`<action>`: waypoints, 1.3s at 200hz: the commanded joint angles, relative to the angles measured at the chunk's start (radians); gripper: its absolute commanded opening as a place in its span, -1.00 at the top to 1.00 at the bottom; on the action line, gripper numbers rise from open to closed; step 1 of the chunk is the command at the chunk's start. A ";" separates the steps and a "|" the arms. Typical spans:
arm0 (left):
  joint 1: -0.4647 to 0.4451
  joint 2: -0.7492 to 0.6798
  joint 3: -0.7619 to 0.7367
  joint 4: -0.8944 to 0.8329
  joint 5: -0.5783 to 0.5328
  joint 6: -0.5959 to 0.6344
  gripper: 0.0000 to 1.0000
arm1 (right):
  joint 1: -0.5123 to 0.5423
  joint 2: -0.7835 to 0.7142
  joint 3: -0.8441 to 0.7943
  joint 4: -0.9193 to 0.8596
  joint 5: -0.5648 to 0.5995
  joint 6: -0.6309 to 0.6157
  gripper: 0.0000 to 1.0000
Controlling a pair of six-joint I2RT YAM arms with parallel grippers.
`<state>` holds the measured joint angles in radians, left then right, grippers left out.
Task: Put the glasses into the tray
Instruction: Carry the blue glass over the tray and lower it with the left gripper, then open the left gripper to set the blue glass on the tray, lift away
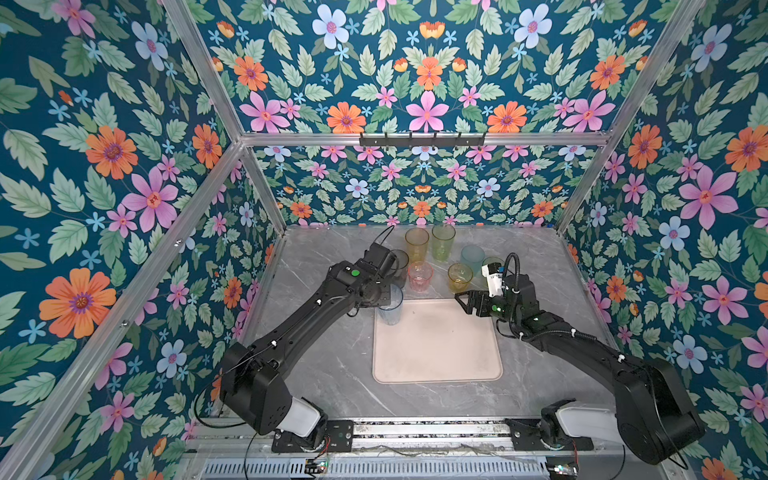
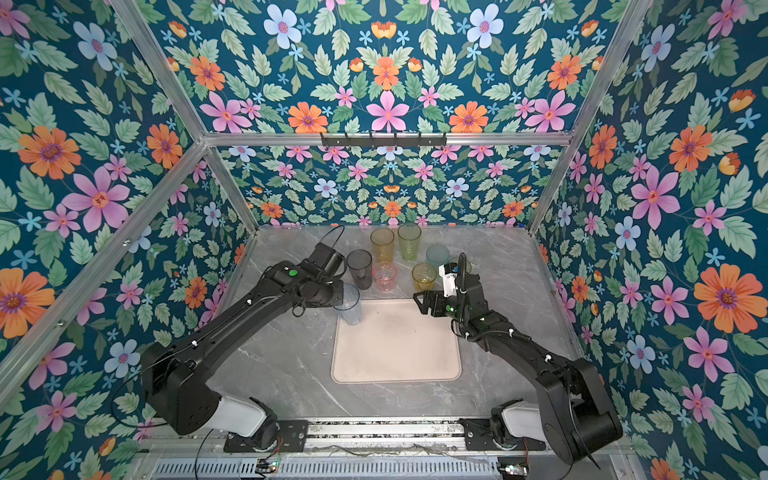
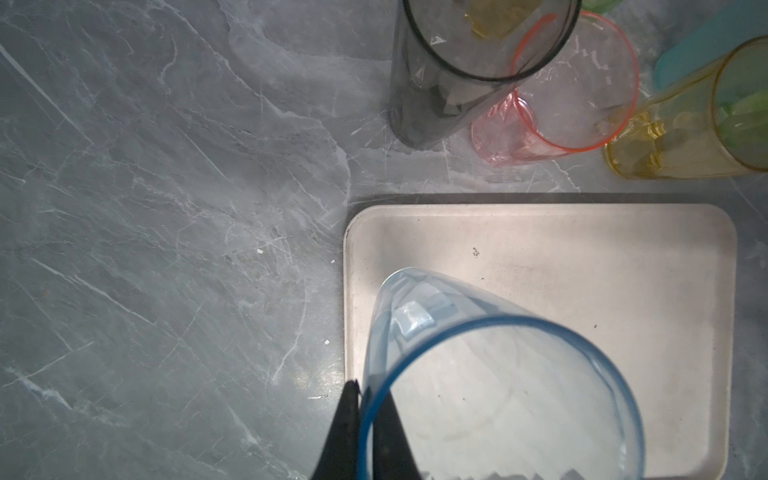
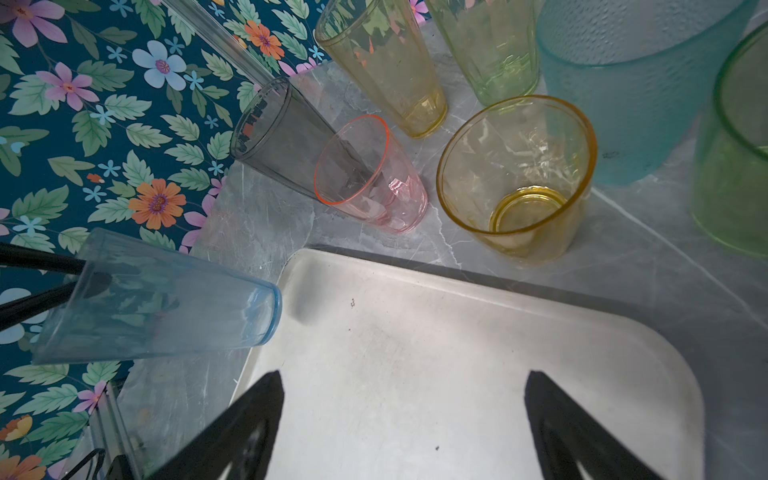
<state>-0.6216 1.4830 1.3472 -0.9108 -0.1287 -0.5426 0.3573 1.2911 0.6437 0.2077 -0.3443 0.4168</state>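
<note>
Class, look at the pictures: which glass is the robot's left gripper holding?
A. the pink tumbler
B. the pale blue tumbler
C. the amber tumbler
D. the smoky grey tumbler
B: the left gripper is pinched on the rim of the pale blue tumbler at a corner of the tray; the right gripper is open and empty.

Tall blue glass, near upright, over tray far-left corner.
Tray pale pink-beige, flat. Beyond its far edge, upright, clustered: grey glass, pink glass, short amber, tall amber, tall green, teal.
</note>
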 commanded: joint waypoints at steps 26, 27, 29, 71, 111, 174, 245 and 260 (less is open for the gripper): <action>0.002 0.032 -0.001 0.052 -0.012 0.006 1.00 | 0.001 -0.008 0.000 0.030 -0.005 0.004 -0.84; 0.002 0.032 -0.001 0.052 -0.013 0.007 1.00 | 0.002 -0.008 0.000 0.030 -0.005 0.004 -0.84; 0.002 0.034 0.000 0.052 -0.013 0.007 1.00 | 0.001 -0.008 0.001 0.030 -0.006 0.004 -0.84; 0.004 0.067 0.006 0.052 -0.010 0.015 1.00 | 0.001 -0.013 0.002 0.024 -0.007 0.005 -0.84; 0.007 0.082 0.010 0.046 -0.022 0.016 1.00 | 0.002 -0.012 0.004 0.021 -0.006 0.008 -0.84; 0.013 0.105 0.012 0.039 -0.020 0.021 1.00 | 0.001 -0.016 0.005 0.014 0.000 0.006 -0.84; 0.016 0.123 0.003 0.035 -0.017 0.021 1.00 | 0.001 -0.023 0.006 0.005 0.007 0.006 -0.83; 0.016 0.125 0.003 0.035 -0.017 0.018 0.96 | 0.001 -0.027 0.005 0.000 0.016 0.007 -0.83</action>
<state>-0.6075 1.6066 1.3495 -0.8684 -0.1349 -0.5236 0.3573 1.2732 0.6437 0.2039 -0.3424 0.4202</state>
